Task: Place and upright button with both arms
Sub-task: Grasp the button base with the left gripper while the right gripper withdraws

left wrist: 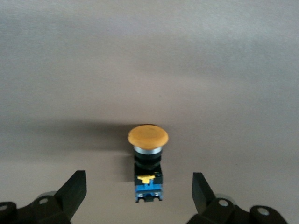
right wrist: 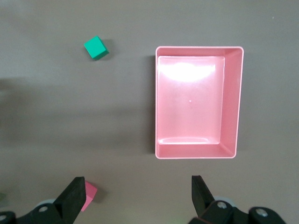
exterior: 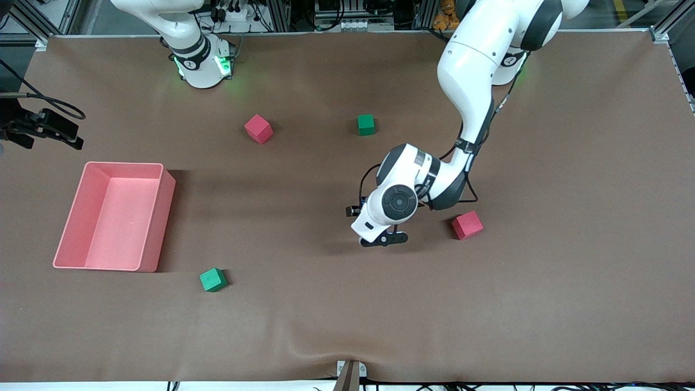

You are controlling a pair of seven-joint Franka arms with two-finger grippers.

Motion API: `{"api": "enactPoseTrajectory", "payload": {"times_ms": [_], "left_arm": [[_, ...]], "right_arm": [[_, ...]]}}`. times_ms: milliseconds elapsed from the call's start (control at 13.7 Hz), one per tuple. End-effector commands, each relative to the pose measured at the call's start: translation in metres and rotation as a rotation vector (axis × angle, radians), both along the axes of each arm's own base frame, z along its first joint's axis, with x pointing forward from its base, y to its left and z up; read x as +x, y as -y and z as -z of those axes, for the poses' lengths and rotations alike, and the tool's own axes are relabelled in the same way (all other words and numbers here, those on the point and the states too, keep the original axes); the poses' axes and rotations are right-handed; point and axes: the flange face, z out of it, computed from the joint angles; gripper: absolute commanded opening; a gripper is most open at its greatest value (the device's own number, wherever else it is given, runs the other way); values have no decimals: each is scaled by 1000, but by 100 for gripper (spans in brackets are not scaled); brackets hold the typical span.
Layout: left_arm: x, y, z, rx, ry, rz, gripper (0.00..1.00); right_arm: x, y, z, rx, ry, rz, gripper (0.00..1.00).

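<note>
**Left gripper open around lying button, right arm waiting high over bin**

Left arm (exterior: 467,98) reaches from its base down to mid-table; left gripper (left wrist: 139,189) sits low over the brown table mat (exterior: 326,304), fingers (left wrist: 74,189) spread wide, touching nothing; the button (left wrist: 147,161) lies between the two fingers in the left wrist view, apart from both; orange cap (left wrist: 147,136) points away from the gripper, black-and-blue body toward it, yellow tab on the body; looks tipped on its side on the mat, not upright; in the front view the button is hidden under the left wrist, so its spot there is just by the gripper (exterior: 385,239), near the red cube (exterior: 467,225) that sits toward the left arm's end.

Right arm (exterior: 184,38) waits; base, upper link and gripper in the front view; right gripper (right wrist: 138,196) is up in the air over the pink bin (right wrist: 236,102), fingers wide apart, holding nothing; bin (exterior: 157,217) is empty, at the right arm's end of the table.

Other cubes on the mat: green cube (exterior: 213,279) nearer the front camera than the bin, just beside its corner; second red cube (exterior: 258,128) and second green cube (exterior: 366,124) farther from the camera, well apart from each other; right wrist view shows a green cube (right wrist: 96,47) and a red cube edge (right wrist: 89,195) by one finger.
</note>
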Motion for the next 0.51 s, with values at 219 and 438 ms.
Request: {"api": "enactPoseTrajectory", "payload": {"times_ms": [219, 438], "left_arm": [[-8, 17, 10, 13, 13, 19, 91], [-11, 17, 14, 20, 11, 26, 84]], "right_arm": [[-3, -1, -5, -10, -17, -4, 100], [-2, -2, -2, -10, -22, -5, 100]]}}
